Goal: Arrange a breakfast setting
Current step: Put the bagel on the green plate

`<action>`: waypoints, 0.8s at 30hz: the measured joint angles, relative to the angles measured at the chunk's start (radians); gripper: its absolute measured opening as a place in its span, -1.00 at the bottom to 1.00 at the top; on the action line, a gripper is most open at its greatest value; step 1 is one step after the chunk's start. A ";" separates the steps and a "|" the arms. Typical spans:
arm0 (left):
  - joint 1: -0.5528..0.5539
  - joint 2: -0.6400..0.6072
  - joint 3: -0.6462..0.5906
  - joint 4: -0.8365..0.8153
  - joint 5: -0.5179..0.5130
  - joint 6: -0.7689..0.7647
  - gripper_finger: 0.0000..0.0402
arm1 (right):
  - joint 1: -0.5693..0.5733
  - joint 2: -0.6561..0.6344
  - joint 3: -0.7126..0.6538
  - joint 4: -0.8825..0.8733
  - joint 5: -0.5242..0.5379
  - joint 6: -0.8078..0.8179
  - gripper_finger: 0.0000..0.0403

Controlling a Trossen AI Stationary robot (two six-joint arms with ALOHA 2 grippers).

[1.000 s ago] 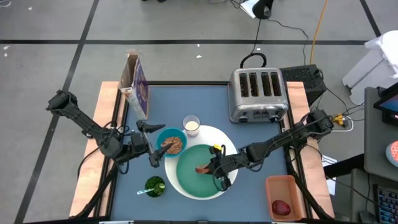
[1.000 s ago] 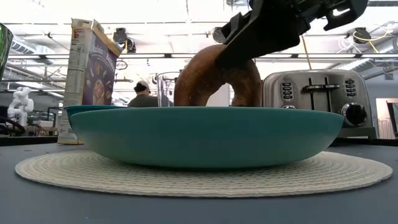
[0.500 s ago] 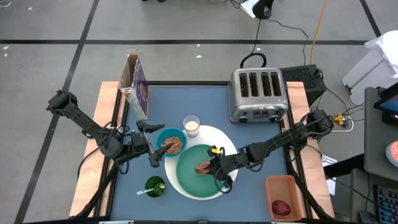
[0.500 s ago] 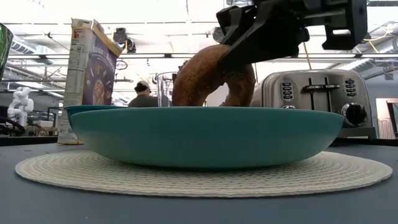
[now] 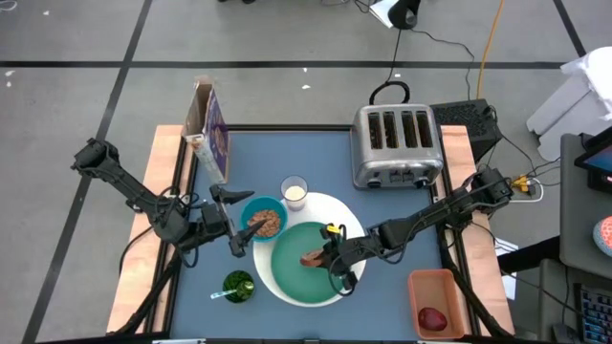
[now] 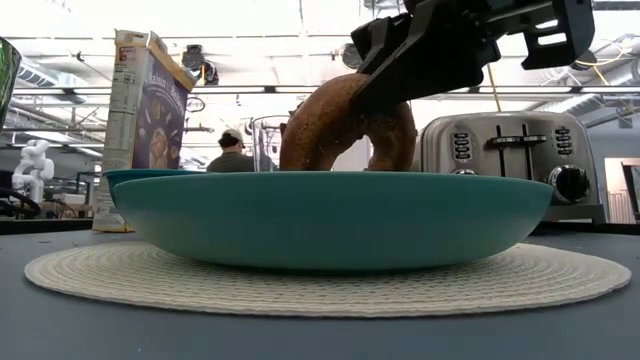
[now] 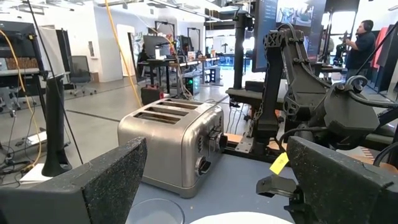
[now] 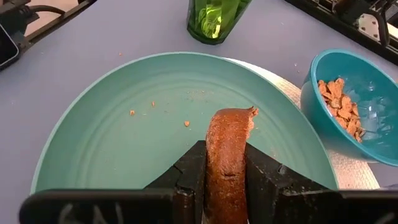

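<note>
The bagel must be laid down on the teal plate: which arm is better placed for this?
The right. Its gripper is shut on the bagel over the teal plate; the left gripper waits open beside the small bowl.

A silver four-slot toaster (image 5: 397,145) stood at the far right of the blue desk (image 5: 287,153), its black cord running off onto the floor. A green glass (image 5: 238,285) sat near the front edge. An orange bin (image 5: 440,303) lay at the front right corner. A person (image 6: 231,150) showed in the room behind.
</note>
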 joint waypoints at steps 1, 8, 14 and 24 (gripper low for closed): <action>0.000 0.000 0.000 0.000 0.000 0.001 0.95 | 0.000 0.000 0.000 0.000 0.000 -0.003 -0.64; 0.000 0.000 0.000 0.000 0.000 0.002 0.95 | -0.001 0.000 0.000 0.001 0.000 -0.002 -0.64; 0.000 0.000 0.000 0.000 0.000 0.021 0.95 | -0.002 0.000 0.000 0.000 0.001 -0.011 -0.63; 0.000 0.000 0.000 0.000 0.000 0.020 0.95 | -0.003 -0.001 0.000 0.000 0.017 -0.008 -0.11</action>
